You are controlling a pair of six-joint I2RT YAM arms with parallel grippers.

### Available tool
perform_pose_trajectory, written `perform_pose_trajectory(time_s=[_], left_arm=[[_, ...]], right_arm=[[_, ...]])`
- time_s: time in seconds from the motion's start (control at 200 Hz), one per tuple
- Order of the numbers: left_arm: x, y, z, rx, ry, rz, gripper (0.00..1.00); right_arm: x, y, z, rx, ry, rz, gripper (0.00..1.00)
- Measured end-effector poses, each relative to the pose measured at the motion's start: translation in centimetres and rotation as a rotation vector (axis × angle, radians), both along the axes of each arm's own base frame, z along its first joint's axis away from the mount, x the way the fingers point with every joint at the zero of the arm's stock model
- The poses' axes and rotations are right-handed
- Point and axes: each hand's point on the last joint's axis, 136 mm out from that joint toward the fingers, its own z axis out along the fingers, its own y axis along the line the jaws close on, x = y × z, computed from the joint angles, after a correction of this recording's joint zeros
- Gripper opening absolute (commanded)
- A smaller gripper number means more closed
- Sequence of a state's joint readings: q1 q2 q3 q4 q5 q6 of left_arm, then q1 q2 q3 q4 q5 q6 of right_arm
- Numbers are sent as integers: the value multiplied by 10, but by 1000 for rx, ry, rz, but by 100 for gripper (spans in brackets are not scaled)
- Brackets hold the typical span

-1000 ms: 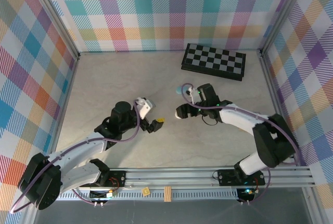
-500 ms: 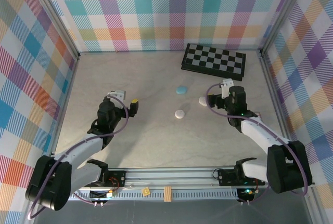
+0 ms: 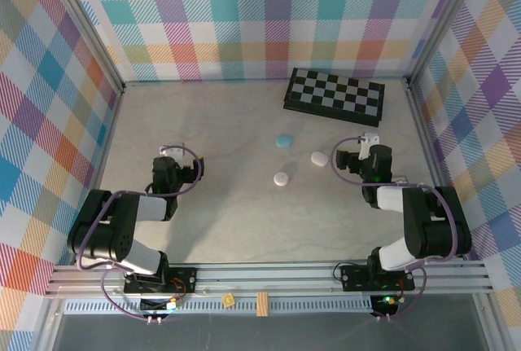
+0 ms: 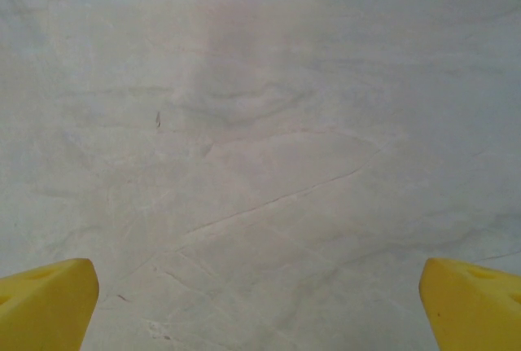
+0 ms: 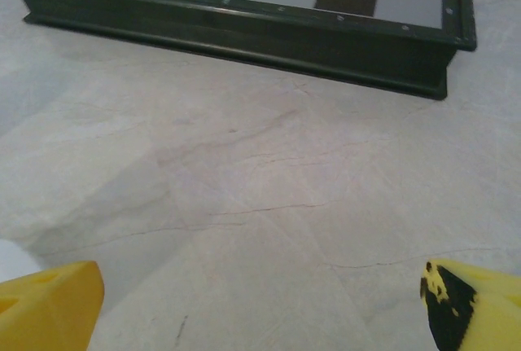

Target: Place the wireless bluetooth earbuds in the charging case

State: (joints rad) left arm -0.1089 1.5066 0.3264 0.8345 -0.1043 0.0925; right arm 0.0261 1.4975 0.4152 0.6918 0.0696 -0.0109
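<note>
The blue case (image 3: 284, 140), far white case (image 3: 318, 158) and near white case (image 3: 282, 178) lie shut on the desk (image 3: 220, 123); the job looks done; left fingers (image 4: 45, 302) and right fingers (image 5: 49, 302) are wide, empty.

No writing, label, brand, number or sign can be read on anything here.

My top camera looks steeply down from above and behind the arm bases (image 3: 146, 274), taking in the whole table (image 3: 236, 123). The left wrist camera sits low and close over bare table. The right wrist camera, equally low, faces the chessboard (image 5: 244, 25), which the top view shares at the back, right of centre.
</note>
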Motion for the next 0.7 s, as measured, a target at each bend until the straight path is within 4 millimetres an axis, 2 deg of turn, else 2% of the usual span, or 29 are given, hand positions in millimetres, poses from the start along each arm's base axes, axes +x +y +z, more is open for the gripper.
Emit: perform_pose_trajectory(time_s=[0.13,0.3,0.7], left_arm=[[6,0,-12,-3,26,0,100],[24,8,5,-35,-15,31,100],[24,7,5,-53,-13,29,100]], right_arm=[[1,-8,-5,28,-6,-22,99],[5,-6,4,43,-45,-18,99],[6,-6,5,44,-53,-17,99]])
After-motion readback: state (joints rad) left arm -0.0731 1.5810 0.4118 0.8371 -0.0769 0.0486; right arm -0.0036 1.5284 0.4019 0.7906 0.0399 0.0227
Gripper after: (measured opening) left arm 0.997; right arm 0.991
